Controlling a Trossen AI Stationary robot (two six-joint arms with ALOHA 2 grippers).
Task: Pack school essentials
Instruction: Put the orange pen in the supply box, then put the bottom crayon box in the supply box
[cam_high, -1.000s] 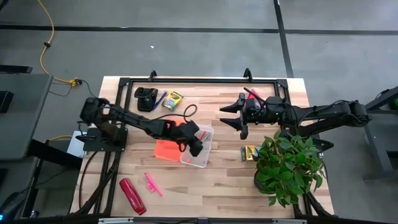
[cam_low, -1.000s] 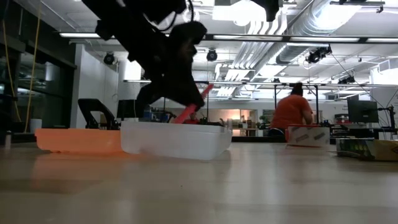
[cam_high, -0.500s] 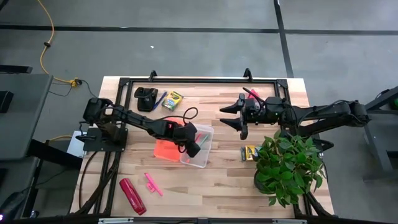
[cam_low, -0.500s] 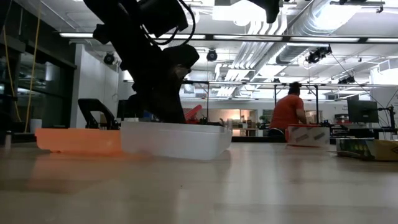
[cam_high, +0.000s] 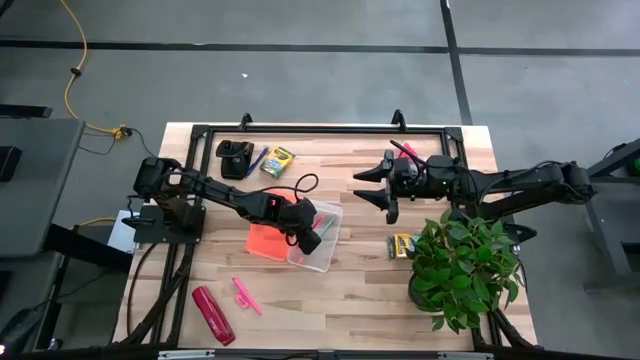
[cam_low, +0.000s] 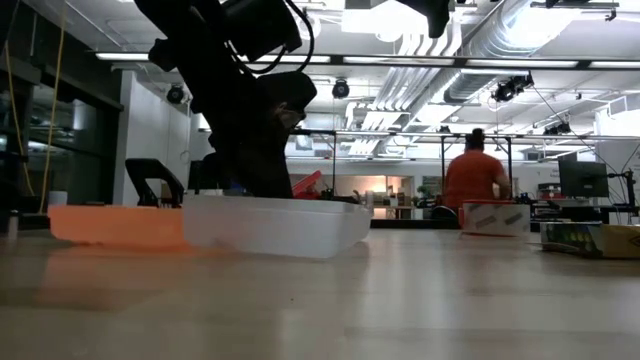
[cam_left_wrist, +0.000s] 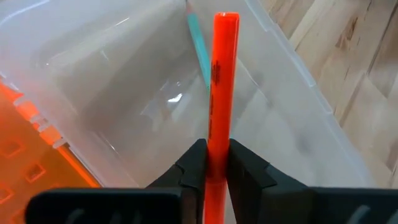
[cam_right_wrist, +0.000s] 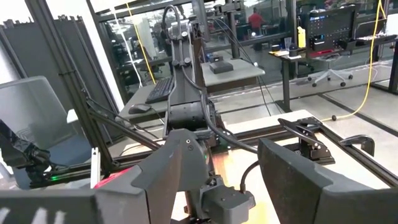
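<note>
My left gripper (cam_high: 312, 238) reaches down into the clear plastic box (cam_high: 322, 250) at the table's middle, shut on a pink-red pencil (cam_left_wrist: 219, 93). A green pencil (cam_left_wrist: 199, 46) lies on the box's floor. An orange lid (cam_high: 264, 241) lies against the box's left side. My right gripper (cam_high: 385, 190) hangs open above the table's far right, touching nothing. One crayon box (cam_high: 277, 160) and a blue pen (cam_high: 258, 160) lie far left. A second crayon box (cam_high: 402, 246) lies by the plant. A pink marker (cam_high: 245, 295) lies near the front. My left gripper pinches the pencil's shaft (cam_left_wrist: 214, 146) between its two fingers (cam_left_wrist: 249, 177). The pencil runs forward along the fingers, and its hind part shows between them. The fingers slant down into the box from the table's left. The pencil's free end (cam_low: 310, 185) shows just above the box's rim.
A potted plant (cam_high: 462, 262) stands at the right front. A long red glossy object (cam_high: 213, 314) lies at the left front. A black device (cam_high: 234, 158) sits far left. A black frame (cam_high: 320, 128) runs along the far edge. A person (cam_low: 470, 180) stands in the room behind.
My left gripper has tipped downward into the clear box. The pencil has sunk from sticking up well above the rim to lying mostly inside. In the low view the box and the orange lid have slid slightly toward the table's left.
</note>
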